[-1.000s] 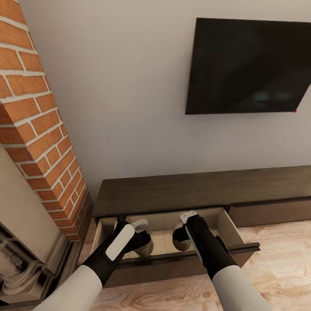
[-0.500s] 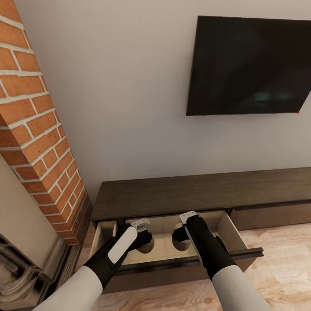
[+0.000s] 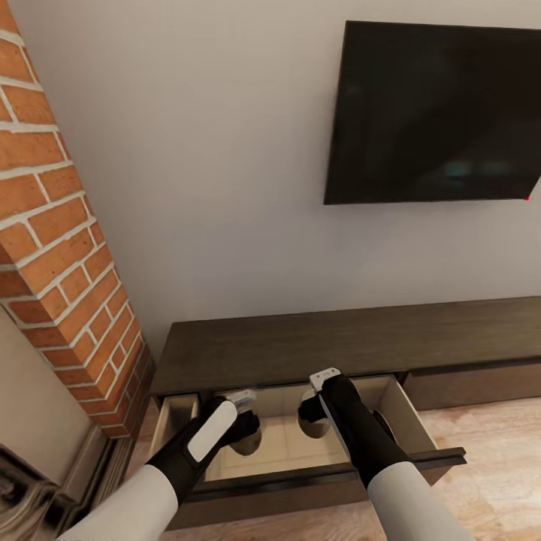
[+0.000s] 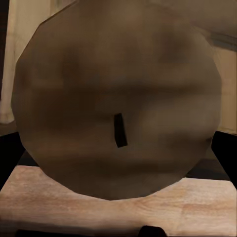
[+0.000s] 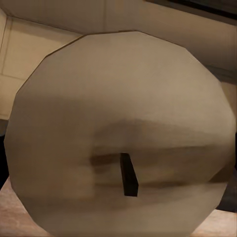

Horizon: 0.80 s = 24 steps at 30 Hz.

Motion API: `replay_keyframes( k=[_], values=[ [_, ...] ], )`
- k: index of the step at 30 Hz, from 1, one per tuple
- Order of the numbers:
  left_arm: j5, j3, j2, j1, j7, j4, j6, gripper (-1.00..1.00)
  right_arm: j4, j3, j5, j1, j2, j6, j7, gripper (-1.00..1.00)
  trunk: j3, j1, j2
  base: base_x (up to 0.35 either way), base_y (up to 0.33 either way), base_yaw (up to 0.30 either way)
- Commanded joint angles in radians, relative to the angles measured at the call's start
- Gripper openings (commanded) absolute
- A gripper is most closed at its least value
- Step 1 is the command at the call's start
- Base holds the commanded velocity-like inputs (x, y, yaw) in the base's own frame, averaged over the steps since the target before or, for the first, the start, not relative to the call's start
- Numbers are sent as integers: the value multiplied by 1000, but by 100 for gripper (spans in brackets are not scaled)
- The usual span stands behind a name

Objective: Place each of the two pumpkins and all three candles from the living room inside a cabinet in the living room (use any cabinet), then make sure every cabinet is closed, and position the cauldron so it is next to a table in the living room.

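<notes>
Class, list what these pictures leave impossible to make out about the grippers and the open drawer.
- Left gripper: grip on the candle unclear; head view, its black wrist covers it; left wrist view, the fingers show wide apart at both sides of the stubby grey-olive left candle.
- Right gripper: likewise, with the right candle.
- Pale beige drawer: floor partly covered by both arms, head view.

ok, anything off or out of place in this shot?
Nothing damaged or spilled. The cabinet drawer stands pulled open, both arms reaching in. Each wrist view is dominated by a round grey-olive candle top with a dark wick, the right one equally close. End effector jaws show in part on either side of them.
</notes>
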Motion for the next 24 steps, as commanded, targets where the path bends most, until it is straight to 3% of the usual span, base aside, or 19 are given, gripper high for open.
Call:
replay_keyframes(
  k=[1, 8, 12, 17, 21, 24],
  values=[
    [0, 0, -2, 0, -1, 10, -3, -100, 0, 0, -3, 0, 0, 0, -1, -100, 0, 0, 0, 9, -2, 0],
    [0, 1, -3, 0, -3, 36, -5, -100, 2, 0, -3, 0, 1, 0, -1, -100, 0, 0, 0, 26, -17, 0],
    [1, -1, -5, 0, -4, 40, -50, -100, 1, 2, -2, 1, 0, -3, -2, -100, 0, 0, 0, 135, -119, 0],
    [-2, -2, -5, 0, -6, 43, -71, -100, 4, 45, -3, 3, -1, -4, -1, -100, 0, 0, 0, 19, -17, 0],
    [-2, -4, -4, 0, -6, 53, -123, -100, 4, 55, -3, 3, -1, -4, 0, -100, 0, 0, 0, 2, -2, 0],
    [-2, -15, -7, 0, -32, 164, -147, -100, 4, 57, -3, 4, 0, -4, 1, -100, 0, 0, 0, 0, 0, 0]
  ],
)
